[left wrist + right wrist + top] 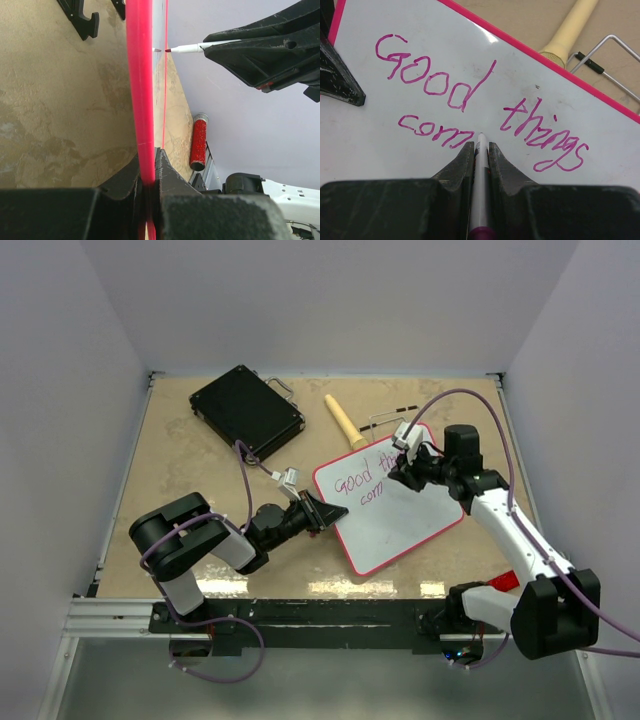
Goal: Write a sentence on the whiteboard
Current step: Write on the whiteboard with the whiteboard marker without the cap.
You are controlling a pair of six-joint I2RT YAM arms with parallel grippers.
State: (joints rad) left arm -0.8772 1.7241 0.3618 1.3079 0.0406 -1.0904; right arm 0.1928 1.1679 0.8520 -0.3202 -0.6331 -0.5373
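Observation:
The whiteboard [405,525] is held tilted above the table, its red-pink rim [139,90] running edge-on through the left wrist view. The sentence [470,95] reads "Good things" with "com" [432,131] under it in pink-purple. My left gripper [335,512] is shut on the board's left rim, jaws pinching it [148,160]. My right gripper [480,146] is shut on a white marker [481,175]. The marker's tip [167,50] is at the board's surface just past "com". The right gripper [402,476] hovers over the board's upper part.
A black hard case [247,410] sits at the back left. A cream handle [343,421] and a wire frame [395,418] lie behind the board. A red glittery tube [198,142] lies near the table's front right edge.

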